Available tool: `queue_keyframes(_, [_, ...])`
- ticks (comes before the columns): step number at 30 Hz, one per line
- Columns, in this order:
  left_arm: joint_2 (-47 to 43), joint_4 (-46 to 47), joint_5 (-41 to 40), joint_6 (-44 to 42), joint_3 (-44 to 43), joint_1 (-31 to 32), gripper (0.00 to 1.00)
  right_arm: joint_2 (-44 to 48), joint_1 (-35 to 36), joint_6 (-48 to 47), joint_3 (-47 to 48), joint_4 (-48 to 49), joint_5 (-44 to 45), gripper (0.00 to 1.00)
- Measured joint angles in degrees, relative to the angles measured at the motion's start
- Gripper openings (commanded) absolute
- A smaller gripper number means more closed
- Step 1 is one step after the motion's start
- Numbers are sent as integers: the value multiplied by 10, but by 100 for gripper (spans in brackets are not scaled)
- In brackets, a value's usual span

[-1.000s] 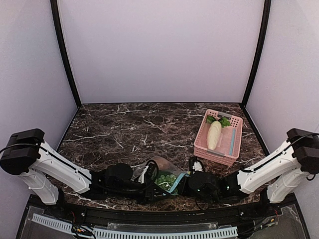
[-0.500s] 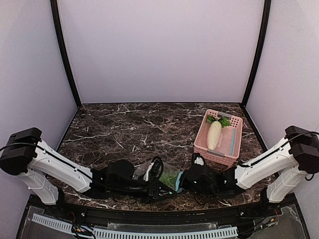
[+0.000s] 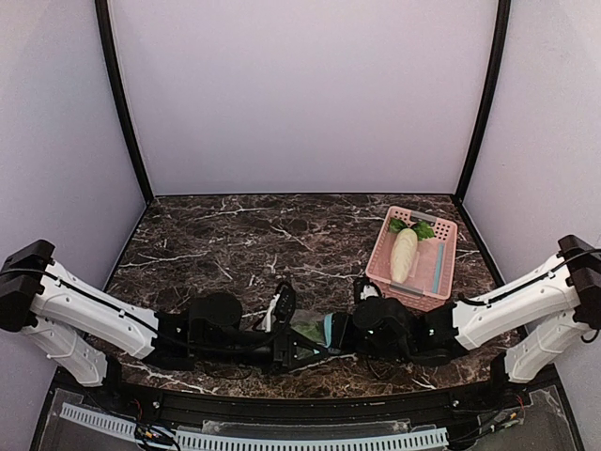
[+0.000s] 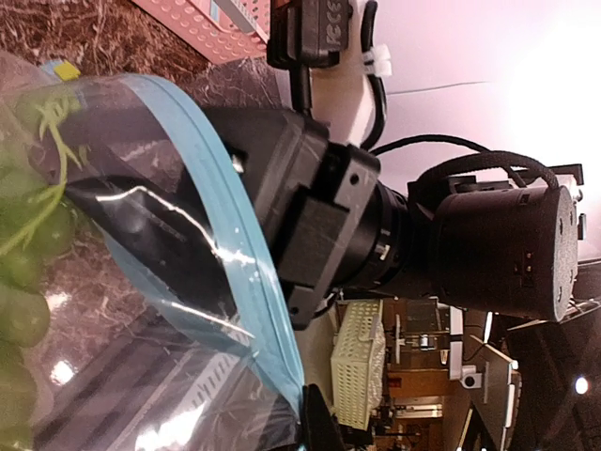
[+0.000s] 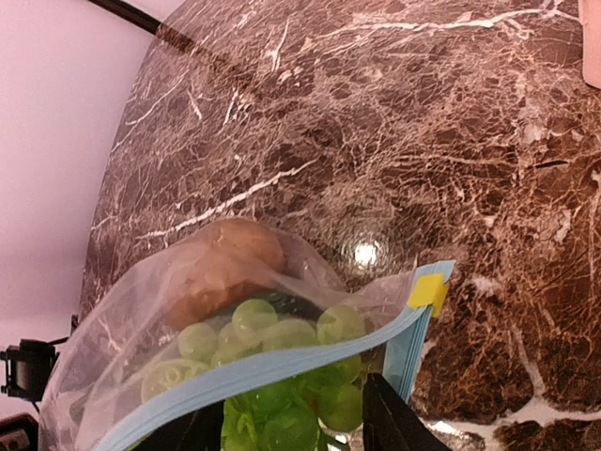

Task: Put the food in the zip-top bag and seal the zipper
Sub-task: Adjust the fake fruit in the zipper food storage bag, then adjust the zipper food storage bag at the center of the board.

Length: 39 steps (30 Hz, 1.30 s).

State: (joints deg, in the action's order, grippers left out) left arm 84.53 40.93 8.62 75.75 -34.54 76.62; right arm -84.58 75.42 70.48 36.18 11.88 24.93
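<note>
Right wrist: brown-orange lump [image 5: 221, 268] and green pieces [image 5: 282, 338] sit inside clear crinkly bag [image 5: 122, 319]; teal zipper [image 5: 282, 371] likely still unsealed. Right end effector [image 5: 291, 427] parted, empty; left end effector [image 4: 312, 425] clamps bag.

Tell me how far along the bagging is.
Done: lump and grapes sit inside the bag. In hand: left gripper is shut on the bag; right gripper stands open with its fingers in the bag's open mouth. Left: sealing; whether any of it is pressed closed, I cannot tell.
</note>
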Motion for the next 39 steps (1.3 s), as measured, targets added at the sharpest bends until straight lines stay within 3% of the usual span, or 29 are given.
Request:
queue_keyframes(6, [-40,-94,-31,-40,-31,-8,1,51,26,-43,0,-53,-37,68])
queue_keyframes(14, [-58,-139,-35,-58,-31,-30,1,147,42,-53,-9,-113,-69,70])
queue_keyframes(21, [-66,-150,-35,-63,-31,-39,1,214,37,-55,-48,-153,-68,61])
queue_keyframes(27, [-80,-163,-33,-66,-31,-42,1,196,-14,-88,-74,-165,-100,55])
queue_keyframes(34, [-96,-184,-33,-70,-31,-44,1,149,-62,-105,-74,-101,-165,52])
queue_keyframes(39, [-101,-193,-34,-72,-31,-44,1,99,-66,-69,-74,-35,-193,42])
